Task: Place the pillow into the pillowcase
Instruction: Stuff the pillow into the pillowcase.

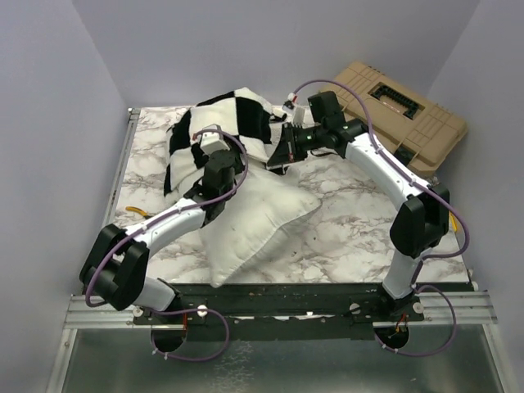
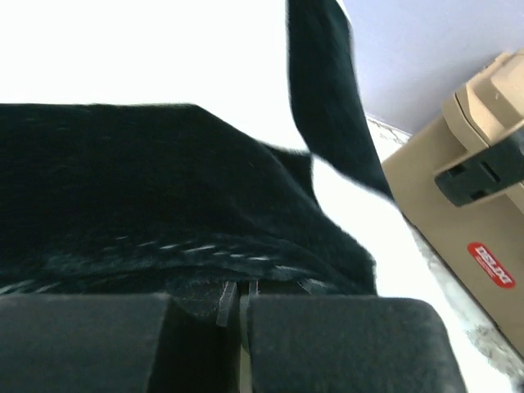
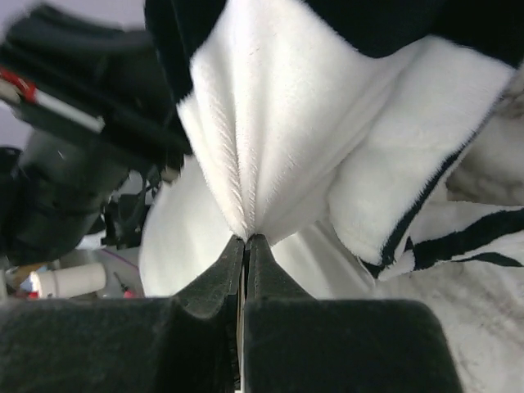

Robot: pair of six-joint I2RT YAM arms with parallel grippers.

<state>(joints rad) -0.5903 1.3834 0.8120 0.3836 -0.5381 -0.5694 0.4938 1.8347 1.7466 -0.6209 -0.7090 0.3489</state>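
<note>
- The right gripper (image 3: 246,240) has its fingers pressed together on a pinched fold of a white square of the pillowcase (image 1: 232,117).
- The left gripper (image 2: 237,293) is closed too, with a ridge of the case's black fabric caught between its pads.
- Both grips sit on the bunched checkered cloth, which is heaped at the far left of the table (image 1: 370,219).
- The pillow (image 1: 260,219) lies slanted across the middle. Its far end is tucked under the case, and its near corner reaches the table's near edge.
- The surface is white marble with grey veins, with a metal rail (image 1: 278,313) along the front.
- Bare marble lies to the right of the pillow, between it and the right arm's base.
- A tan toolbox (image 1: 407,115) sits past the far right corner.
- Plain lavender walls stand close on the left, far and right sides.
</note>
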